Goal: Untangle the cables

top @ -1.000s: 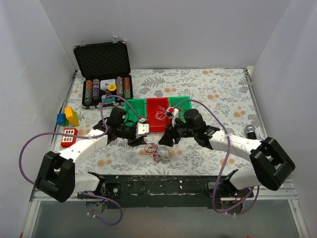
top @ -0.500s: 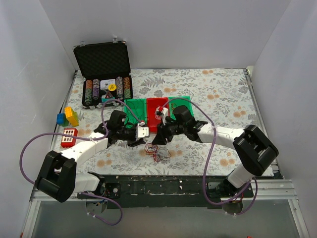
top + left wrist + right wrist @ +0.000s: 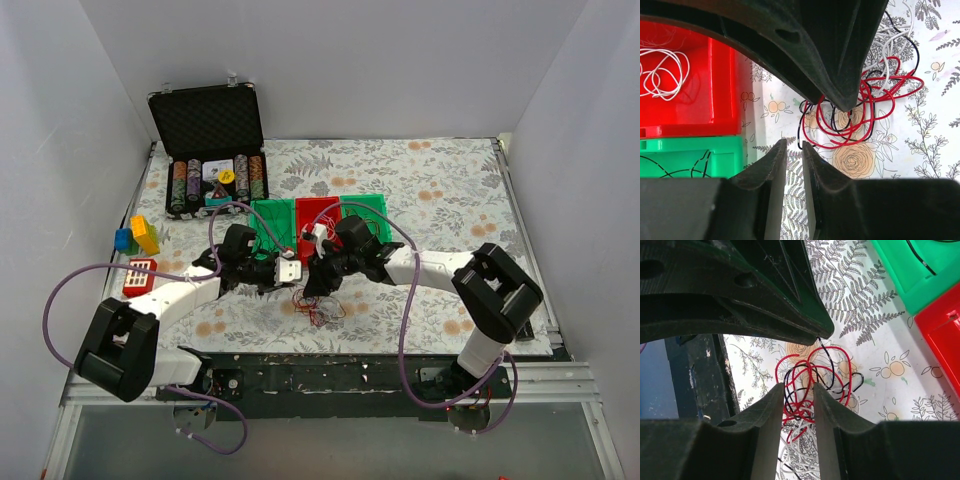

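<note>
The left fingers (image 3: 769, 172) sit nearly together, leaving only a thin slit through which the flowered counter (image 3: 935, 165) shows. Just ahead of their tips and a little to the right lie the cables (image 3: 871, 106), a small knot of red, black and white loops resting on the counter. One black strand runs from the knot straight to that slit, though whether the fingers actually pinch it I cannot tell from this angle. To the left of these fingers is a green tray (image 3: 695, 149) with a black wire (image 3: 670, 171) in it. Beyond that, right against it, is a red tray (image 3: 715, 85) holding a loose white coil (image 3: 662, 70). The right fingers (image 3: 767, 415) stand a little apart. Red and black loops of the same knot show in the gap between them and just past their tips, and white strands show lower in the same gap. From above, the two sets of fingers meet almost tip to tip, with the knot just on their near side and the row of trays just on their far side. An open case of poker chips (image 3: 207, 140) stands well beyond the left fingers, against the back wall.
</note>
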You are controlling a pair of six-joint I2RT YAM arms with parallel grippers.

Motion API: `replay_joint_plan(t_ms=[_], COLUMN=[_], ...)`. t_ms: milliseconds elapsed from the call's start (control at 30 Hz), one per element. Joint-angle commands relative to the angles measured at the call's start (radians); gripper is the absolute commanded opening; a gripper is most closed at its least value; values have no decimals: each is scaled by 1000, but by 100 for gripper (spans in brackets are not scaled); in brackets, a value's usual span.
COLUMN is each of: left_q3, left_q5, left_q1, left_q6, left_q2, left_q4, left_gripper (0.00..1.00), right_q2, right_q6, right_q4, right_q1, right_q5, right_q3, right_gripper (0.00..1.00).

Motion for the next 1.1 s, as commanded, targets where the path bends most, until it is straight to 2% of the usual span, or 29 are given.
replay_joint_plan(t_ms=[0, 67, 233, 300, 600, 700, 733, 800, 833, 867, 967, 1067], left_q3=[-9, -11, -12, -17, -60, -52, -42, -17, -3, 6, 46, 72], left_q5=[16, 16, 0, -13, -59, -62, -62, -54, -42, -33, 47, 154], left_q1=[-4, -4, -4, -4, -3, -3, -1, 0, 5, 10, 28, 31], left_q6=[26, 21, 3, -8, -43, -120, -172, -259, -307, -357, -453, -477], left_q2=[-4, -9, -29, -38, -107, -139, -150, -173, -191, -211, -291, -383], left_q4=[12, 12, 12, 9, 4, 24, 36, 53, 61, 70, 66, 32], left_gripper=[18, 15, 1, 0, 0, 0, 5, 22, 44, 59, 85, 93], right_q2=[7, 13, -24, -65, -317, -404, -427, -470, -490, -502, -530, -536], right_q6=[-21, -24, -26, -29, -29, -26, -27, -29, -30, -35, -49, -55], right_q4=[-12, -12, -22, -32, -114, -137, -150, -154, -189, -202, -242, -262], right_q1=[10, 12, 13, 13, 13, 13, 13, 13, 13, 13, 13, 12], right_q5=[5, 8, 37, 56, 77, 88, 94, 103, 114, 123, 142, 142], right_q3=[39, 35, 27, 16, -41, -47, -41, -22, -12, 4, 60, 119], right_gripper=[36, 31, 8, 3, 1, 1, 1, 1, 1, 1, 1, 1])
